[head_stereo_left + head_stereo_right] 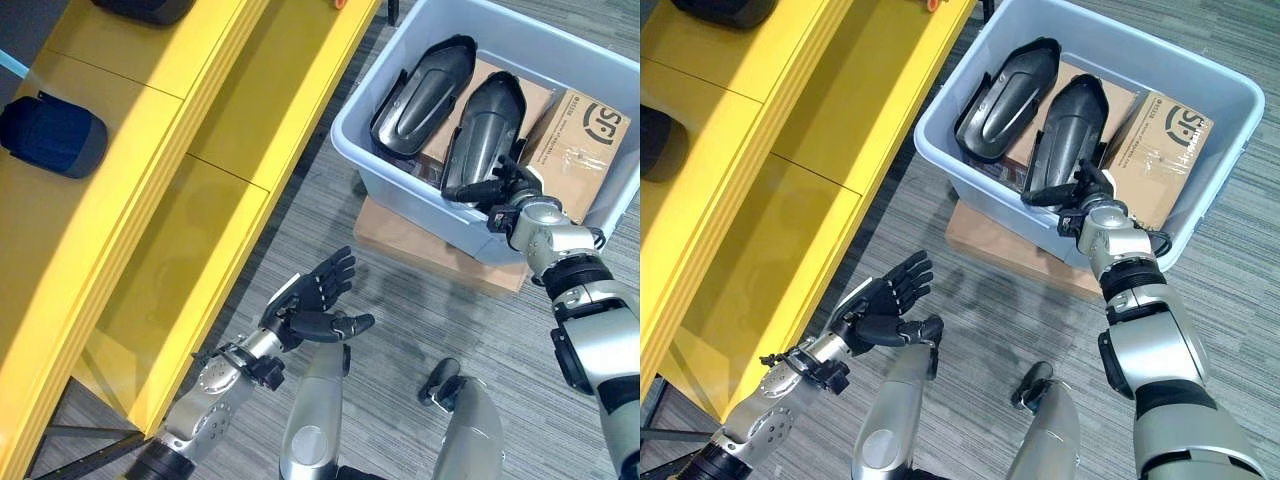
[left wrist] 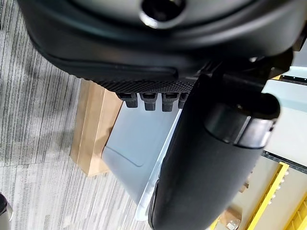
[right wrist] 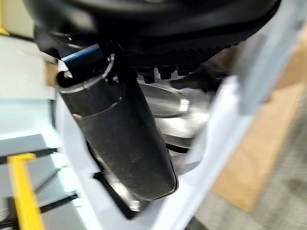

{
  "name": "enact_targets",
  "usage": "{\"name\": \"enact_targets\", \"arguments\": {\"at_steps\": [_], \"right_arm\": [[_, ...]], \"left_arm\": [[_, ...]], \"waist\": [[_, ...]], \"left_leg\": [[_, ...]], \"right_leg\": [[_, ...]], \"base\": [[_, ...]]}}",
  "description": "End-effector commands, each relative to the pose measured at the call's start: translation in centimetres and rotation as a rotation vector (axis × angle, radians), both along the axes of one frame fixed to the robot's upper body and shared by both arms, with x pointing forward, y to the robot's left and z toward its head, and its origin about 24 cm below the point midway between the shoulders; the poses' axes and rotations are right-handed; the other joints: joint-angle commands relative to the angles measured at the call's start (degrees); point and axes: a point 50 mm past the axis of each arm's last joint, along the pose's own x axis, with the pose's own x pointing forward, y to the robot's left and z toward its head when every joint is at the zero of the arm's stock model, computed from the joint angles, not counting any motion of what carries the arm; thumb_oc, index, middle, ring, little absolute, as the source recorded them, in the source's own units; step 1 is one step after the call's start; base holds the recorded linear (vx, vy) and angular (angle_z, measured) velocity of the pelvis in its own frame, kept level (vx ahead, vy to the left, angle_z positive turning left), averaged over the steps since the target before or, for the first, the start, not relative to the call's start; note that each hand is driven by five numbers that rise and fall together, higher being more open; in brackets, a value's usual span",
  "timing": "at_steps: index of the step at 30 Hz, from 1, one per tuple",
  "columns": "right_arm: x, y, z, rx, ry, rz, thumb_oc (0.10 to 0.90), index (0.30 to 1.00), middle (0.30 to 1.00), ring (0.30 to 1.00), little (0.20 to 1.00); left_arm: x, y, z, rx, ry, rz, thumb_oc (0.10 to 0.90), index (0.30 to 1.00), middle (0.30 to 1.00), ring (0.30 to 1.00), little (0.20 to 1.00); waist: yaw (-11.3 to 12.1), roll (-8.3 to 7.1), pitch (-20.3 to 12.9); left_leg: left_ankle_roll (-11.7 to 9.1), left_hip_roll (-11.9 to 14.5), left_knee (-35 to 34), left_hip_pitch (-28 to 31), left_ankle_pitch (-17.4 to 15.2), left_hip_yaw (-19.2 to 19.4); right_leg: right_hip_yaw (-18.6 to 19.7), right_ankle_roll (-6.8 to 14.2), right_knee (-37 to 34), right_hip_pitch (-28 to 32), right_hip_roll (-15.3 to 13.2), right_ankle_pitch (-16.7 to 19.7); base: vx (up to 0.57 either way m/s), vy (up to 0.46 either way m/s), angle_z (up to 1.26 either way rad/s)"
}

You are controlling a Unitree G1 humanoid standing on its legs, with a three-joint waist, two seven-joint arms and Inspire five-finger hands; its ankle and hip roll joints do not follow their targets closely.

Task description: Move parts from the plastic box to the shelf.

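A pale blue plastic box [image 1: 395,180] stands at the upper right. Inside lie two dark curved shell parts, one on the left [image 1: 425,90] and one on the right [image 1: 485,125], side by side. My right hand [image 1: 510,190] reaches over the box's near rim, fingers straight and touching the lower end of the right part [image 1: 1065,125]. In the right wrist view its thumb [image 3: 120,139] sticks out straight beside the glossy part [image 3: 163,103]. My left hand [image 1: 310,300] hovers open and empty above the floor, beside the yellow shelf [image 1: 230,130].
A cardboard carton [image 1: 585,140] fills the box's right side. The box rests on a flat brown base [image 1: 420,250]. On the shelf sit a dark blue padded part [image 1: 50,135] and another dark item [image 1: 145,8] at the far end. Grey carpet lies between shelf and box.
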Motion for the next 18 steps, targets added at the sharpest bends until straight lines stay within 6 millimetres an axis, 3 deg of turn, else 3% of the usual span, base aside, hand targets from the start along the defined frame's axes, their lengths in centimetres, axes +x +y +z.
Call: {"name": "enact_targets", "arguments": {"at_steps": [1,7,18], "right_arm": [[-0.5,0.6,9.3,0.001,-0.351,0.048,0.900,1.000,1.000,1.000,1.000],[-0.8,0.6,11.1,-0.037,-0.364,0.064,0.900,1.000,1.000,1.000,1.000],[-1.0,0.2,11.1,-0.026,-0.361,0.100,0.900,1.000,1.000,1.000,1.000]], "left_arm": [[-1.0,-1.5,2.7,-0.080,-0.135,-0.102,0.900,1.000,1.000,1.000,1.000],[-1.1,-1.0,2.8,-0.089,-0.137,-0.093,0.900,1.000,1.000,1.000,1.000],[-1.3,-0.8,2.4,-0.081,-0.128,-0.087,0.900,1.000,1.000,1.000,1.000]], "waist": [[-0.39,2.77,-0.61],[-0.45,2.14,-0.61],[-0.42,0.92,-0.61]], "left_leg": [[3.41,-5.76,-14.39,1.14,6.14,0.49],[3.98,-6.34,-13.88,2.74,5.05,0.78],[4.51,-6.21,-13.11,4.16,4.21,1.03]], "right_leg": [[-2.94,-2.50,9.91,7.30,3.55,-13.46],[-2.97,-2.32,8.40,9.34,3.58,-13.01],[-3.52,-2.22,6.92,11.61,3.84,-12.35]], "base": [[0.07,0.032,-0.08],[0.06,0.022,-0.01],[0.02,-0.007,-0.01]]}}
